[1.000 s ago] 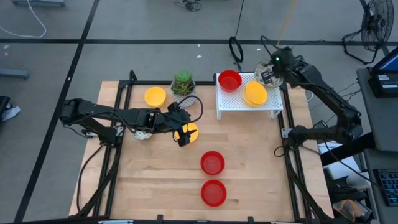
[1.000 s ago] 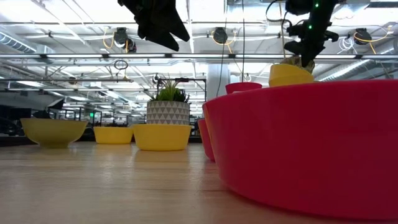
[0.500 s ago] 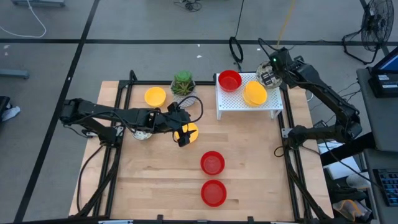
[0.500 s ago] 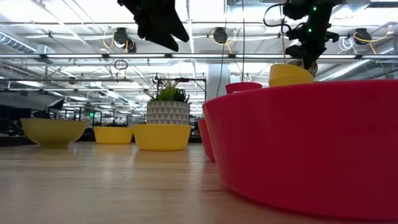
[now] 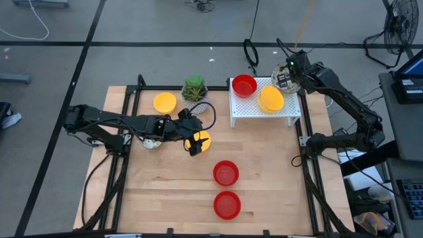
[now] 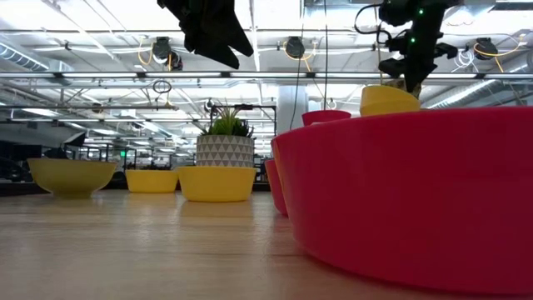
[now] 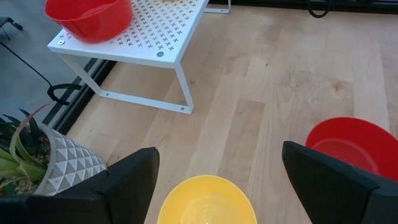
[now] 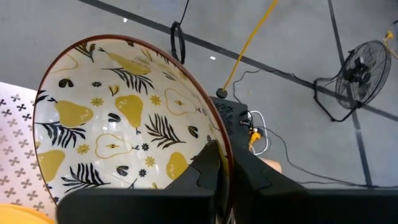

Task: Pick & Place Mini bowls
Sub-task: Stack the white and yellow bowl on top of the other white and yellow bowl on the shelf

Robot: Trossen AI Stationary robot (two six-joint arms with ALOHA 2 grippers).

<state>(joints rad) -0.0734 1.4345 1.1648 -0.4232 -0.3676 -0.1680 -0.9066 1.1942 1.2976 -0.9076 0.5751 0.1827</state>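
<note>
From above, the right claw (image 5: pixel 284 78) at the rack's (image 5: pixel 254 106) 2 o'clock corner half hides a patterned bowl (image 5: pixel 280 80); its wrist view shows it clenched on that pear-printed bowl's rim (image 8: pixel 124 118). The left claw (image 5: pixel 195 141), fingers spread, hovers over a yellow bowl (image 7: pixel 206 201) mid-table.
</note>
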